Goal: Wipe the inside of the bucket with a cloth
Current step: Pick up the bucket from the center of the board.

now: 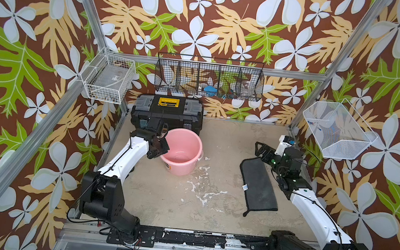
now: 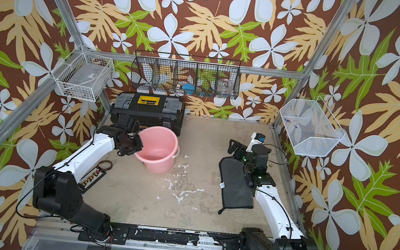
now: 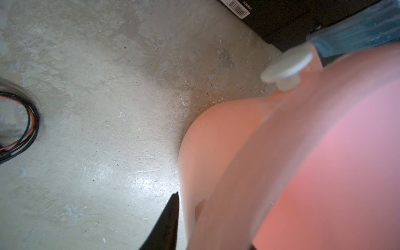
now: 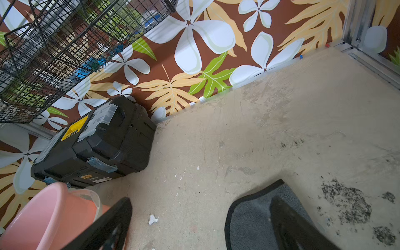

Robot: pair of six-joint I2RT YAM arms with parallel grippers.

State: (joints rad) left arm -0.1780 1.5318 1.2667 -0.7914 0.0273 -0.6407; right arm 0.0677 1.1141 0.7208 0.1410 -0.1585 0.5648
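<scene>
The left claw (image 1: 163,137) straddles the left rim of the bucket (image 1: 177,168), one finger (image 3: 171,216) just beside the outer wall. I cannot tell whether it has clenched. The right claw (image 4: 201,202) hangs released above the far end of the cloth (image 1: 259,186), which lies flat on the right of the worktop (image 1: 186,204), well apart from the bucket. The step in hand is probably the pickup: drop straight, pinch a good fold and lift clear before crossing left. No writing is legible: the cloth's white tag (image 1: 244,187), the toolbox (image 1: 167,112) plate and the barcode sticker (image 3: 238,8) are too small.
</scene>
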